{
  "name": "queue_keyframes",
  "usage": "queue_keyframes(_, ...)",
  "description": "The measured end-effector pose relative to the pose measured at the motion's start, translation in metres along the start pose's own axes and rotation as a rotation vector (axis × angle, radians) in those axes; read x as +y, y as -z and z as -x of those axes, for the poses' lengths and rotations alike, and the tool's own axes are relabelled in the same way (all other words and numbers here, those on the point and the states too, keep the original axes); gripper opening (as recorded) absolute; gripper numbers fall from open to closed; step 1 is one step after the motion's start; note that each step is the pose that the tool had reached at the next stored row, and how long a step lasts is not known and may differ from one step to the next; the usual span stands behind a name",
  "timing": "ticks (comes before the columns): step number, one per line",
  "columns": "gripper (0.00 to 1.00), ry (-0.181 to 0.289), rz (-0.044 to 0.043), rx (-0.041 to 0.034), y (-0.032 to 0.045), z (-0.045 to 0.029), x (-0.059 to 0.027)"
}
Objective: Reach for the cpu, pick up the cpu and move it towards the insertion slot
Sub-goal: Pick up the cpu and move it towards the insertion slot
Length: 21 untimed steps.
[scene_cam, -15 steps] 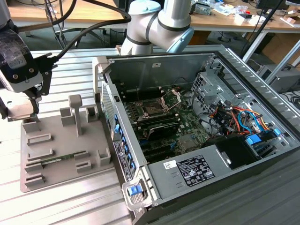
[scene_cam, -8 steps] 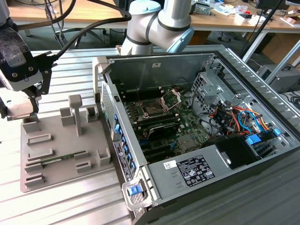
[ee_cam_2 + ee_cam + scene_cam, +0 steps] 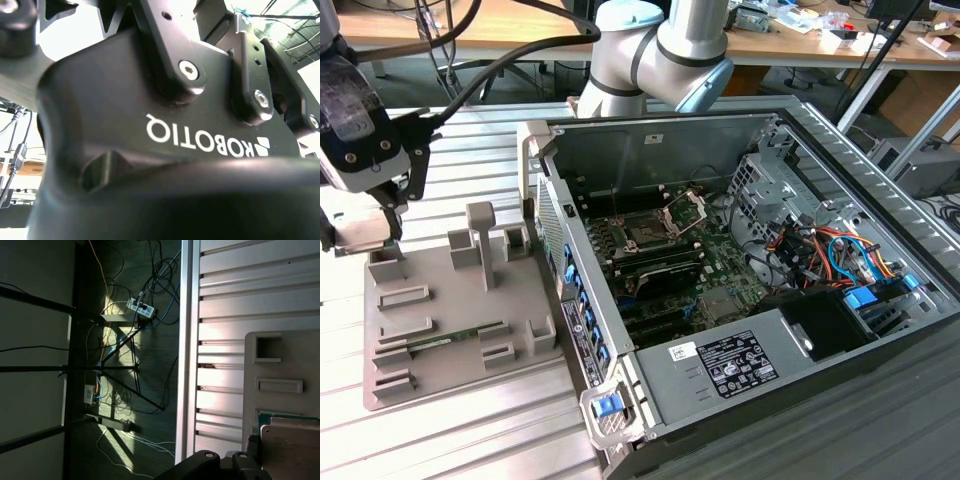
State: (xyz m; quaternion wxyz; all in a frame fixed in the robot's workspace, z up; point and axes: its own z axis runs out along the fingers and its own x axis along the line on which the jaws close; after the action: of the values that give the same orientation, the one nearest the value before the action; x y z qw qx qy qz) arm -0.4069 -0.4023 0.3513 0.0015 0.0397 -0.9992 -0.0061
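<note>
In the exterior view my gripper [image 3: 362, 222] hangs at the far left, over the far-left corner of the grey tray [image 3: 450, 300]. The cpu [image 3: 360, 238], a pale flat square, sits between the gripper's fingers, above the tray's corner block. It is gripped, not resting on the tray. In the first wrist view the cpu [image 3: 292, 447] shows a silvery-tan face with a green edge, close beside dark gripper parts [image 3: 220, 462] and over the tray [image 3: 280, 365]. The insertion slot [image 3: 645, 235] is a dark square socket with its silver frame raised, inside the open computer case, near the exterior view's middle.
A green memory stick [image 3: 450, 340] lies in a groove of the tray, among upright grey posts [image 3: 480, 235]. The case wall [image 3: 555, 230] rises between tray and motherboard. Cables [image 3: 820, 250] and a drive cage crowd the case's right side. The arm's base [image 3: 660, 50] stands behind it.
</note>
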Motion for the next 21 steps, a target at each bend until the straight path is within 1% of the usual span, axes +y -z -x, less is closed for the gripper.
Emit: queue_keyframes(21, 0.55, 0.0, 0.0, 0.0, 0.0066, 0.0, 0.0001)
